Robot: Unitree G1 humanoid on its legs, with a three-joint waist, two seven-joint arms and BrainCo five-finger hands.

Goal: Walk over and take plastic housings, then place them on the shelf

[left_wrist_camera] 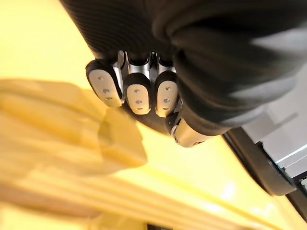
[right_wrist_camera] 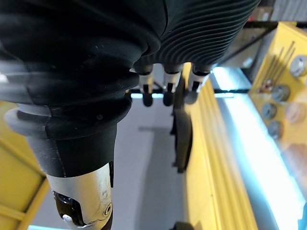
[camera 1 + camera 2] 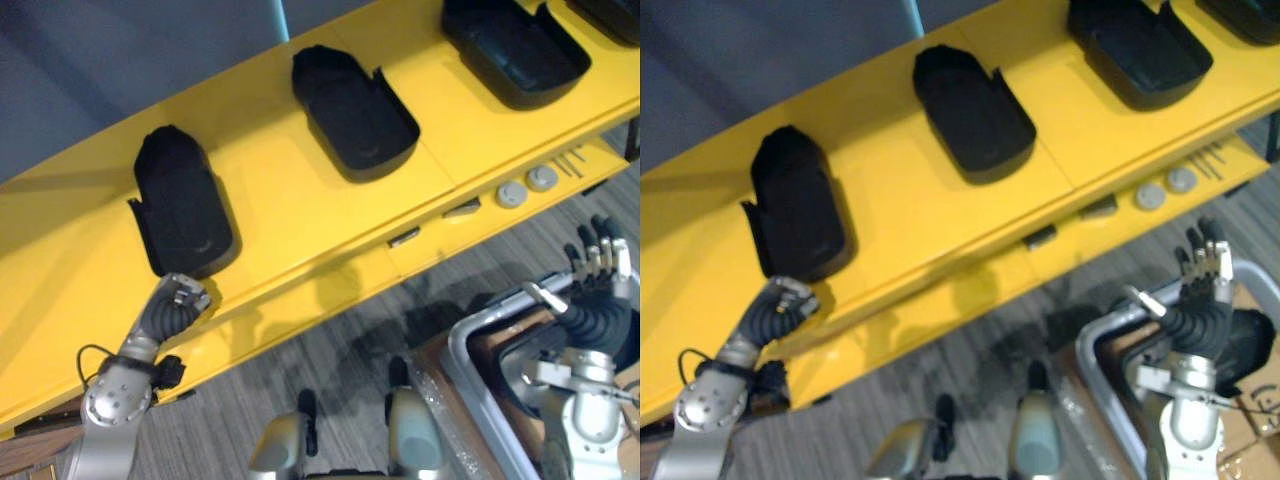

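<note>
Three black plastic housings lie open side up along the yellow shelf (image 3: 290, 215): a left housing (image 3: 180, 205), a middle housing (image 3: 352, 110) and a right housing (image 3: 515, 45). A further housing (image 3: 612, 15) is cut off at the far right corner. My left hand (image 3: 180, 300) rests at the shelf's front edge, just below the left housing, fingers (image 1: 136, 91) curled and holding nothing. My right hand (image 3: 598, 262) is raised at the lower right, away from the shelf, fingers (image 2: 165, 86) straight and empty.
On a lower yellow ledge lie two round silver parts (image 3: 526, 186), thin metal rods (image 3: 572, 162) and two small dark pieces (image 3: 404, 238). A grey metal-framed crate (image 3: 470, 350) stands on the floor below my right hand. A grey wall (image 3: 100, 70) backs the shelf.
</note>
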